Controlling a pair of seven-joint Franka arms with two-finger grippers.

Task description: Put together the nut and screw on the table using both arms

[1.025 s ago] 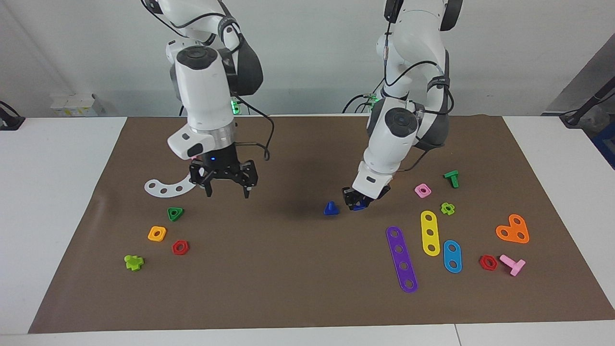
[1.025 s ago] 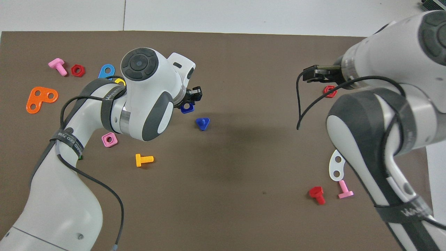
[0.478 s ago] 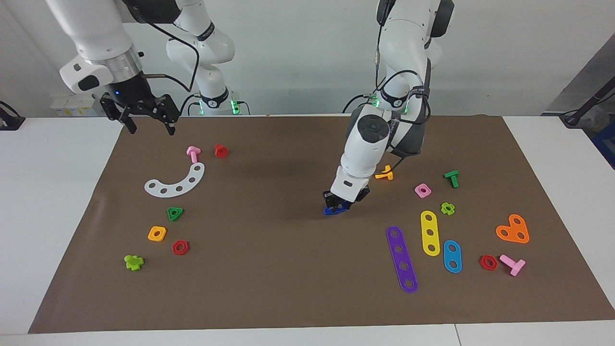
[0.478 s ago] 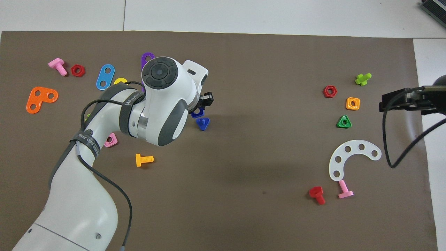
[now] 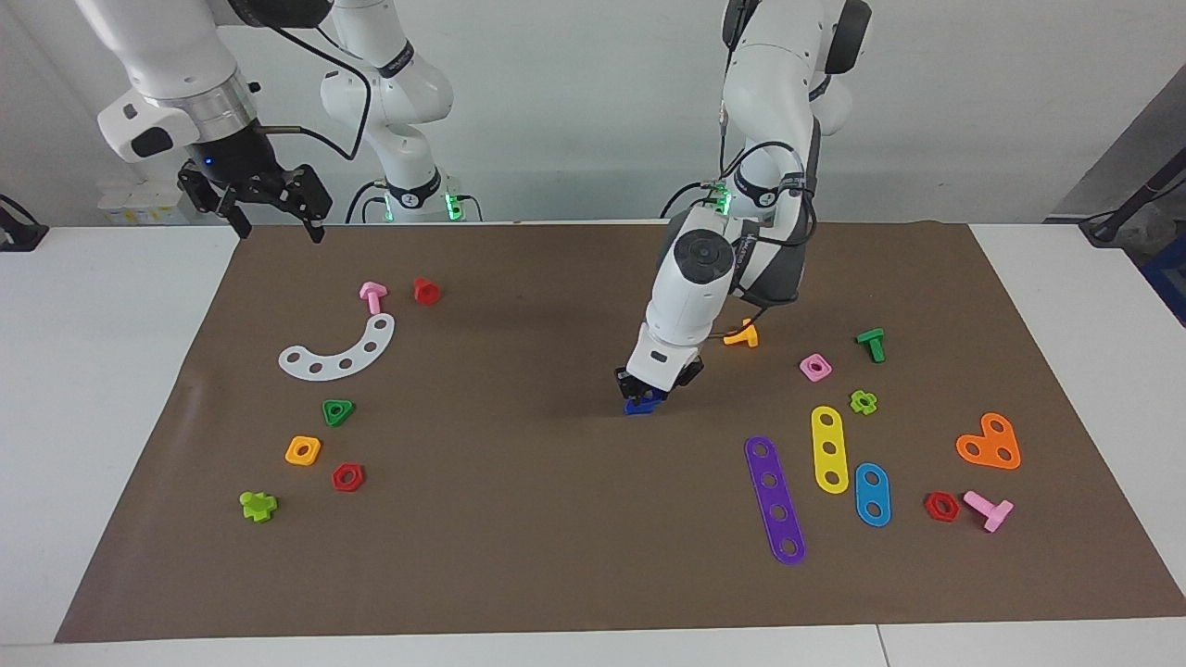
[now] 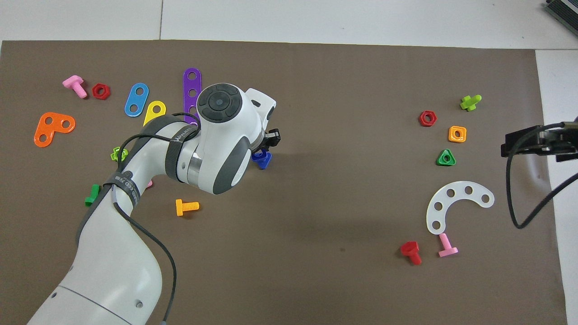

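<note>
My left gripper [image 5: 649,385] is low over the middle of the brown mat [image 5: 556,537], shut on the blue nut [image 5: 652,397]. It holds the nut at the blue screw [image 5: 633,408], which stands on the mat. From overhead the nut [image 6: 256,155] and the screw [image 6: 265,161] overlap under the left gripper [image 6: 267,145], and I cannot tell whether the shaft is in the hole. My right gripper [image 5: 271,206] is open and empty, raised over the mat's edge at the right arm's end of the white table [image 5: 93,371]. It also shows overhead [image 6: 537,143].
A white curved strip [image 5: 338,349], pink screw [image 5: 372,296], red screw [image 5: 425,291], green triangular nut [image 5: 338,411], orange nut [image 5: 303,450] and red nut [image 5: 347,477] lie toward the right arm's end. Purple [image 5: 775,499], yellow [image 5: 829,448] and blue strips [image 5: 872,494], a pink nut [image 5: 814,368] and an orange screw [image 5: 741,336] lie toward the left arm's end.
My left gripper carried the blue nut sideways to the blue screw. My right arm rose and swung out to its end of the table.
</note>
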